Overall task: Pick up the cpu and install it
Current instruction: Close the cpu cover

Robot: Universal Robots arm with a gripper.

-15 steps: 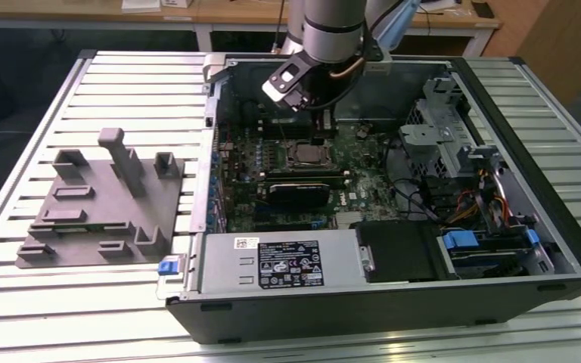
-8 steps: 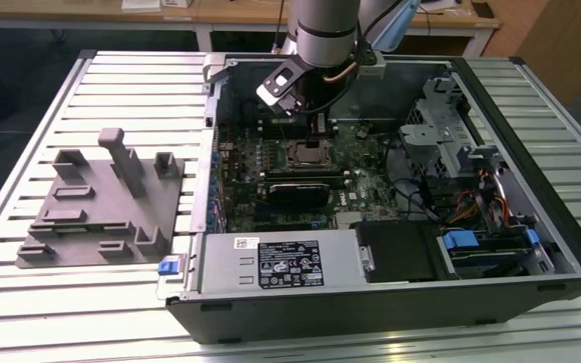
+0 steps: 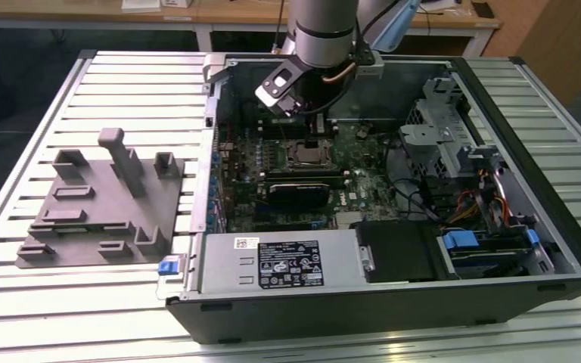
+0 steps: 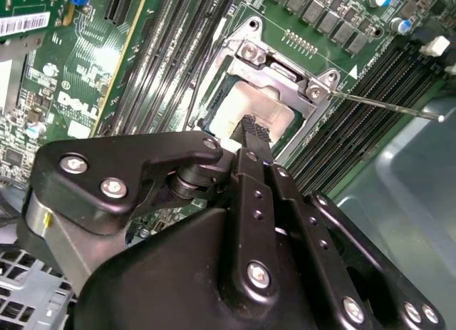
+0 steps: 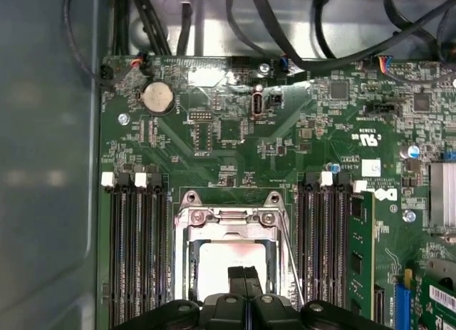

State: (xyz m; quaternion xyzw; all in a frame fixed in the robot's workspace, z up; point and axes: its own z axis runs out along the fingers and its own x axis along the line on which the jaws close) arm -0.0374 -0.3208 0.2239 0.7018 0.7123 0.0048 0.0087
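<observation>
1. Claw [image 5: 244, 274]: my fingers pinched together, gripping nothing.
2. Cpu [image 5: 212, 271]: lying in socket [image 5: 229, 217], under my tips.
3. Risk (my judgement): pressing a skewed chip bends pins.

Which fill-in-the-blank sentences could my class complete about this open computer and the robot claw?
1. The cpu lies inside the metal-framed ____ on the motherboard.
2. The claw is poised over the cpu with its fingertips ____ (open or shut).
3. The grey fixture stands on the table at the exterior view's ____ of the computer case.
Missing words: socket; shut; left.
</observation>
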